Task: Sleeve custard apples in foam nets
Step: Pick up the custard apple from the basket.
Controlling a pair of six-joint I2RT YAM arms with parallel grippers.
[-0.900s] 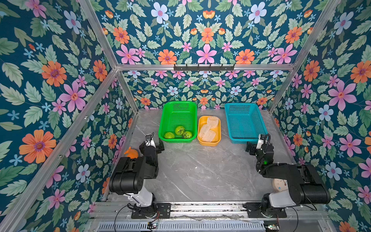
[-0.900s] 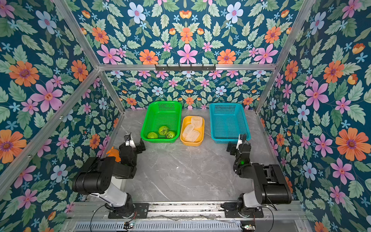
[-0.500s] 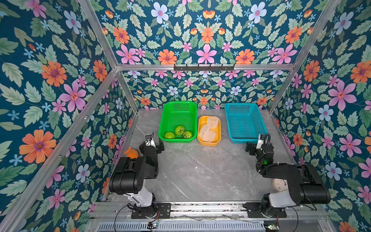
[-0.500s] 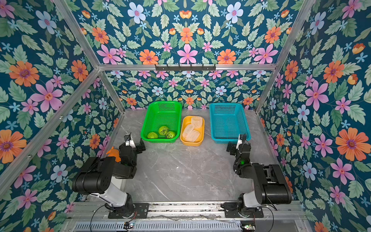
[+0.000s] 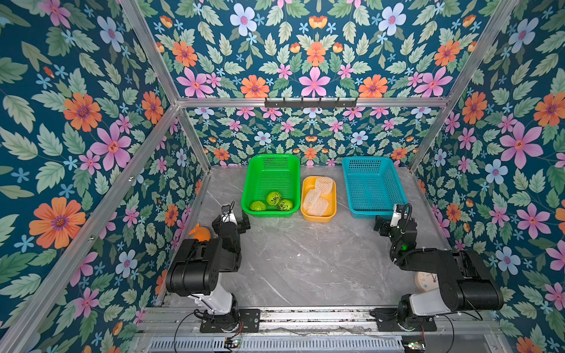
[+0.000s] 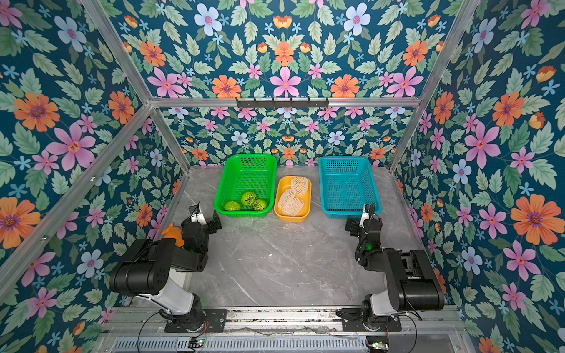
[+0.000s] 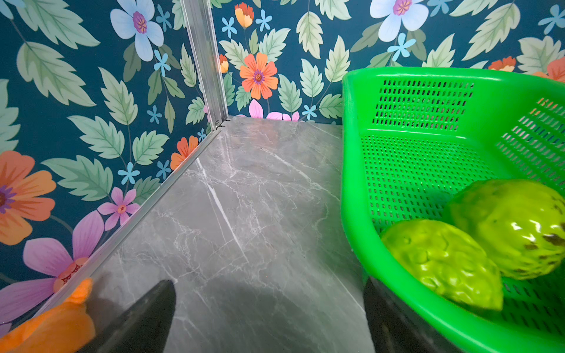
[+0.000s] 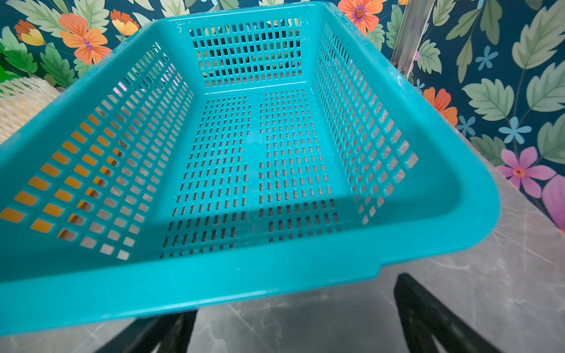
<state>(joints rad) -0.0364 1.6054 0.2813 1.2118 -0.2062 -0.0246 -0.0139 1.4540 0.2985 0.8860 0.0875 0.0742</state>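
Three green, bumpy custard apples (image 5: 274, 198) (image 6: 249, 198) lie at the near end of the green basket (image 5: 269, 159) (image 6: 244, 159); two show in the left wrist view (image 7: 443, 259). Whitish foam nets (image 5: 318, 195) (image 6: 293, 195) are piled in the yellow tray (image 5: 318, 217) between the baskets, and one edge shows in the right wrist view (image 8: 18, 104). My left gripper (image 5: 231, 222) (image 6: 200, 223) (image 7: 269, 287) is open and empty, just before the green basket's near left corner. My right gripper (image 5: 394, 221) (image 6: 363, 224) (image 8: 296, 299) is open and empty at the blue basket's near rim.
The blue basket (image 5: 367, 211) (image 8: 214, 284) holds nothing. An orange plush toy (image 5: 200, 233) (image 7: 52, 327) sits by the left wall beside my left arm. A round white object (image 5: 425, 281) lies under the right arm. Flowered walls enclose the grey marble table (image 5: 305, 259).
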